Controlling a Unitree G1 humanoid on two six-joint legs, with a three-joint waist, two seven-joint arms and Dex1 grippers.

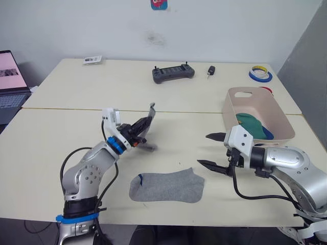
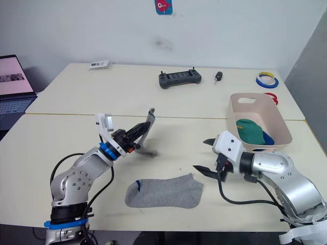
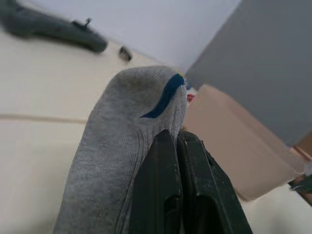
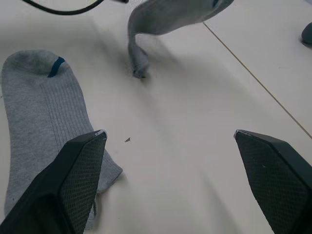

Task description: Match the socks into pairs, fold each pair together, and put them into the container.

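Grey, limp and light, drooping from the shut left claw [image 1: 148, 120] as a lifted sock [image 1: 151, 113] above the bench [image 1: 61, 148], needing pinching at the cuff, lying flat as its mate [image 1: 167, 187] beside the wide-open, empty right claw [image 1: 213, 151].

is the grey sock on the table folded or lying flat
Lying flat. The grey sock on the table is spread full length, unfolded, near the front edge. The second grey sock hangs lifted in the shut left gripper.
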